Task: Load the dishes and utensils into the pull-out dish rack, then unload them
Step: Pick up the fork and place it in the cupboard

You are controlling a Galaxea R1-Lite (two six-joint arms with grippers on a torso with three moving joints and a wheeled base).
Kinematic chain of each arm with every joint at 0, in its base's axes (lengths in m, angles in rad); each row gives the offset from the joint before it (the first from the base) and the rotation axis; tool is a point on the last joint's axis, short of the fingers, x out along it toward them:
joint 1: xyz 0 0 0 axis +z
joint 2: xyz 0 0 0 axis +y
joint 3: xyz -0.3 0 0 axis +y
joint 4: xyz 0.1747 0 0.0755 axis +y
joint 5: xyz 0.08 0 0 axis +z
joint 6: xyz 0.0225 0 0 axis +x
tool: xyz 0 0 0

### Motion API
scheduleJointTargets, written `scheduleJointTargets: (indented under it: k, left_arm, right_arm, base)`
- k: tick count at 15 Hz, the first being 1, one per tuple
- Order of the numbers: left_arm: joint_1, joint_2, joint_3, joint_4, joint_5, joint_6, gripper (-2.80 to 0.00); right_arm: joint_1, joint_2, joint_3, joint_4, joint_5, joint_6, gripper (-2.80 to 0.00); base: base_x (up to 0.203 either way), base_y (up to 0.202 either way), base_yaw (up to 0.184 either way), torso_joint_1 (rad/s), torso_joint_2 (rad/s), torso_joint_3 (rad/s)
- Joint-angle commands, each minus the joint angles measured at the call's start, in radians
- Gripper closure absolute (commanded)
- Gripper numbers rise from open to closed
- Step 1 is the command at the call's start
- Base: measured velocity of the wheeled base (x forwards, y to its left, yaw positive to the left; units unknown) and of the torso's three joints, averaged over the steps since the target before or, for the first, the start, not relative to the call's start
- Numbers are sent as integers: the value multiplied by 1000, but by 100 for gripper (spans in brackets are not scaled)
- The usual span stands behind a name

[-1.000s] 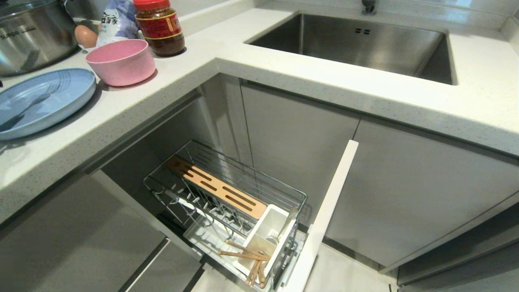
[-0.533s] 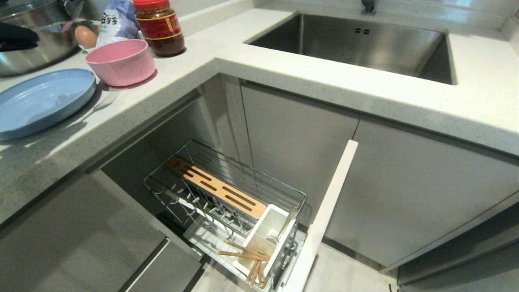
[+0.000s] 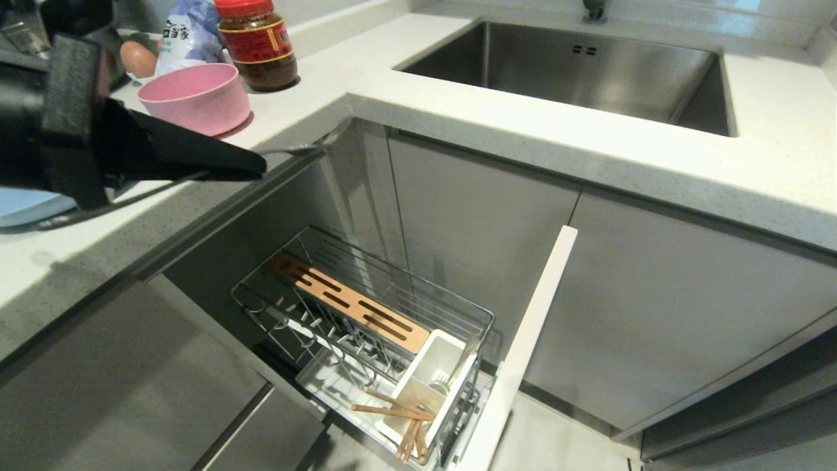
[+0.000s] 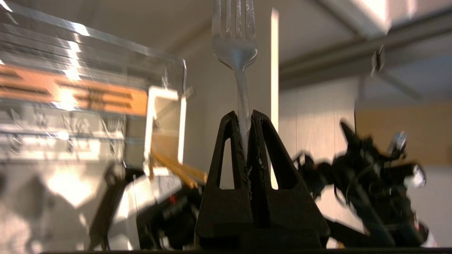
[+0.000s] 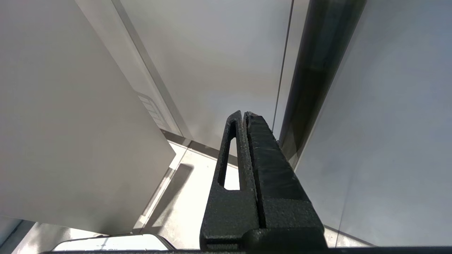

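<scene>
We are carrying the fork point(image 4: 235, 49), pinched by its handle in our left gripper point(image 3: 258, 167); next, tip it into the white utensil cup point(image 3: 437, 373) beside the chopsticks point(image 3: 392, 411); our right gripper point(image 5: 247, 116), pressed together, hangs idle.

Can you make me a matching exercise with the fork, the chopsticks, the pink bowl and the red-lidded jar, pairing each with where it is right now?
Things:
1. fork
2. chopsticks
3. pink bowl
4. red-lidded jar

Places:
A. on the counter, next to the jar
B. clamped in the left gripper
C. at the back of the counter, behind the bowl
D. in the pull-out rack, by the white utensil cup

Pairs: 1-B, 2-D, 3-A, 4-C
</scene>
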Motion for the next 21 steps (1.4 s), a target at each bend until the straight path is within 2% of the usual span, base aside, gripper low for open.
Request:
scheduleJointTargets:
  k: [1, 2, 4, 6, 8, 10, 13, 21]
  left_arm:
    - [-80, 86, -2, 53, 36, -2, 0]
    - [-104, 105, -14, 82, 70, -3, 0]
    - [-165, 193, -52, 160, 185, -23, 0]
    - [-222, 281, -89, 208, 297, -84, 0]
    - [-248, 351, -127, 261, 345, -119, 0]
    - [-268, 416, -173, 333, 357, -145, 0]
    - [-281, 523, -235, 383, 361, -176, 0]
    - [-293, 712, -294, 398, 353, -182, 0]
  right_arm:
    - [-1, -4, 0, -1, 0, 0, 0]
    - [-1, -4, 0, -1, 0, 0, 0]
    - [-1, -4, 0, -1, 0, 0, 0]
    - [0, -4, 0, -1, 0, 0, 0]
    - [0, -4, 0, -1, 0, 0, 0]
    - [-1, -4, 0, -1, 0, 0, 0]
    - [-1, -4, 0, -1, 0, 0, 0]
    - [0, -4, 0, -1, 0, 0, 0]
  base:
    - [0, 0, 0, 0, 0, 0]
    - [0, 0, 0, 0, 0, 0]
    - [0, 0, 0, 0, 0, 0]
    - [0, 0, 0, 0, 0, 0]
    - [0, 0, 0, 0, 0, 0]
    - [0, 0, 0, 0, 0, 0]
    - [0, 0, 0, 0, 0, 0]
    - [0, 0, 0, 0, 0, 0]
